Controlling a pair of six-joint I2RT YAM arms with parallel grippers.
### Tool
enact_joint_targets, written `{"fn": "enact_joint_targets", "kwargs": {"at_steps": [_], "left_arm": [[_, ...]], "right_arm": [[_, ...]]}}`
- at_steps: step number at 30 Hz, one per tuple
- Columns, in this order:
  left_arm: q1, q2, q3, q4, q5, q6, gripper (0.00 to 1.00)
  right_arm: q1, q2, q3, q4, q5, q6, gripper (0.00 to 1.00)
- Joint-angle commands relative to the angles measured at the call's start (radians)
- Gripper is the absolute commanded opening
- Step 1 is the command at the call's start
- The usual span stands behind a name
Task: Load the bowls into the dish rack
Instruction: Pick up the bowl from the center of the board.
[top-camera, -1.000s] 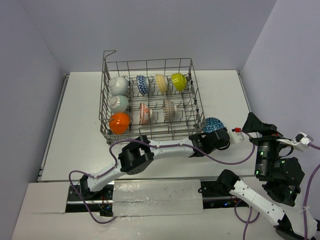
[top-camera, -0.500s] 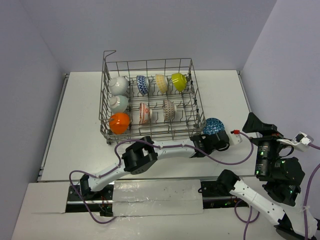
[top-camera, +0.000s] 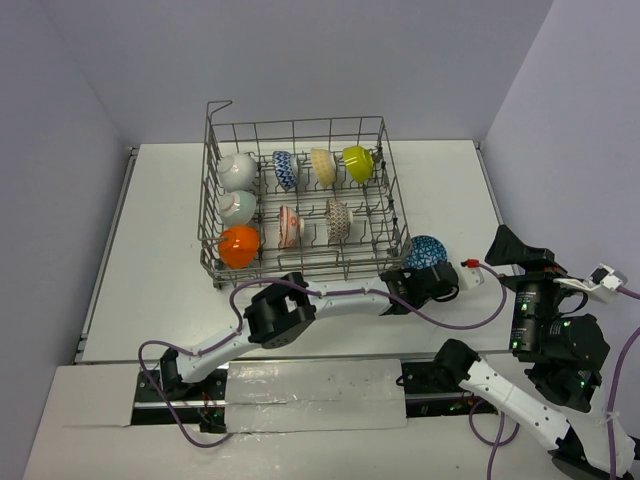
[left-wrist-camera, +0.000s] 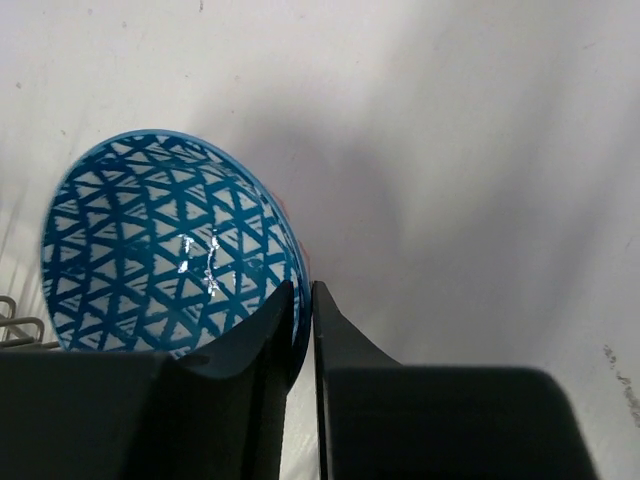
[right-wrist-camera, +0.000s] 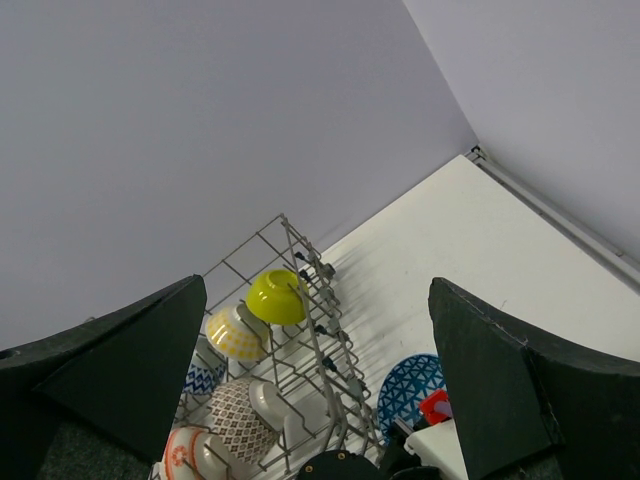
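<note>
Glossy blue triangle-patterned bowl (left-wrist-camera: 170, 250)

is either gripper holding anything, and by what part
The left gripper grips the dark-blue patterned bowl by its rim, one finger inside; the right gripper holds nothing.

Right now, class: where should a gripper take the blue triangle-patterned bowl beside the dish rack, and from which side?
Pinch the thin rim of the blue triangle-patterned bowl, one finger inside, one outside, from the near side; the dish rack crowds its far-left side.
</note>
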Motion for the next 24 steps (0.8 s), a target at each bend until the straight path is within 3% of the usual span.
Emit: {"fn": "enact_joint_targets", "kwargs": {"at_steps": [1, 5, 13, 20, 24], "left_arm": [[-0.005, -0.037, 0.009, 0.032, -0.043, 0.009, 0.15], [-0.005, -0.068, -0.019, 0.051, -0.033, 0.001, 0.01], [-0.005, -0.1, -0.022, 0.034, -0.01, -0.02, 0.0], [-0.005, -0.235, -0.181, 0.118, 0.078, -0.02, 0.0], [-0.005, -0.255, -0.169, 0.086, 0.122, -0.028, 0.0]], "right_arm": [[0.012, -0.012, -0.007, 0.031, 0.028, -0.005, 1.0], [0.012, -0.013, -0.007, 0.031, 0.028, -0.005, 1.0], [0.013, -0.015, -0.007, 0.031, 0.03, -0.005, 1.0], [0.013, -0.012, -0.005, 0.033, 0.031, -0.008, 1.0], [0.015, -0.018, -0.005, 0.035, 0.039, -0.008, 0.99]]}}
